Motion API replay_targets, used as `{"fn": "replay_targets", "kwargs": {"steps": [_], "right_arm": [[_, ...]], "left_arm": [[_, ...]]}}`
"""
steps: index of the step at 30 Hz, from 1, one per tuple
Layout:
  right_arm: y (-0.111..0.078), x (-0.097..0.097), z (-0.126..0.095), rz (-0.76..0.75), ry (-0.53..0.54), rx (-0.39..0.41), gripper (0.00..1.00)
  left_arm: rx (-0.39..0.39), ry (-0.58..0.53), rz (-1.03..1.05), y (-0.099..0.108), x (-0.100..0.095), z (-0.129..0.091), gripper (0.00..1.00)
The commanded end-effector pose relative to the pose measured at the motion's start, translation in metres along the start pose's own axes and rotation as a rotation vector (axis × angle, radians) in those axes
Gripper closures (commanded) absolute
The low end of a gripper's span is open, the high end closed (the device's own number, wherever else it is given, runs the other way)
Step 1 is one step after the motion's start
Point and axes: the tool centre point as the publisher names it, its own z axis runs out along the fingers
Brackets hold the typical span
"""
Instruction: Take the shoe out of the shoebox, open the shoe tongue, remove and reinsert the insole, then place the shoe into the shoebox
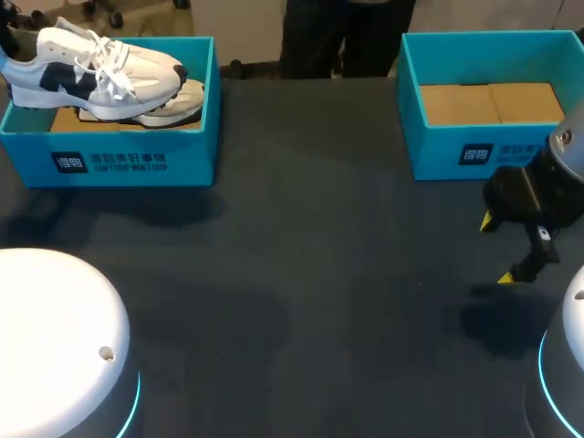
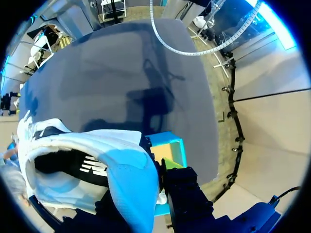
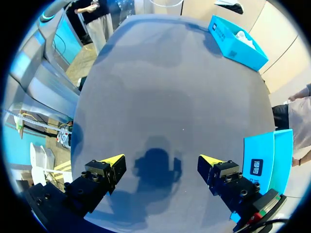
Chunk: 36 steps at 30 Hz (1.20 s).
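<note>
Step in hand looks like the first one, taking the shoe out. The shoe [image 1: 100, 68] is held in the air above the left shoebox [image 1: 128, 160] at the table's [image 1: 301, 274] far left corner. Its heel is over the box's left end and its toe points toward the table's middle. In the left wrist view the shoe's [image 2: 87, 145] heel opening is right up against the left gripper [image 2: 167, 170], touching it. That gripper actually grips the shoe. Being at the heel suits a lift-out, since the collar is the easy place to grab.

The right gripper [image 1: 497, 249] hangs over bare table near the right edge, wide open [image 3: 161, 162] and holding nothing. It is just in front of the second shoebox [image 1: 474, 151] at the far right corner, which shows only its cardboard floor. It is well apart from the shoe and probably parked until needed for the tongue or insole.
</note>
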Motion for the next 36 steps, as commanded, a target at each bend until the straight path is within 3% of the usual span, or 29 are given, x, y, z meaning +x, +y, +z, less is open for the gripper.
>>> {"fn": "replay_targets", "kwargs": {"steps": [1, 5, 16, 31, 34, 36], "right_arm": [[0.000, 0.001, 0.001, -0.001, -0.001, 0.001, 0.00], [0.000, 0.001, 0.001, -0.001, -0.001, 0.001, 0.00], [0.000, 0.001, 0.001, -0.001, -0.001, 0.001, 0.00], [0.000, 0.001, 0.001, -0.001, -0.001, 0.001, 0.00], [0.000, 0.001, 0.001, -0.001, -0.001, 0.001, 0.00], [0.000, 0.001, 0.001, -0.001, -0.001, 0.001, 0.00]], "left_arm": [[-0.021, 0.042, -0.001, -0.016, -0.022, -0.003, 1.00], [-0.023, 0.085, -0.024, -0.036, -0.054, -0.003, 1.00], [0.022, 0.051, -0.058, -0.106, -0.147, 0.005, 1.00], [0.022, 0.051, -0.058, -0.106, -0.147, 0.005, 1.00], [0.048, 0.024, -0.029, -0.122, -0.183, 0.012, 1.00], [0.046, 0.037, -0.036, -0.122, -0.203, 0.022, 1.00]]}}
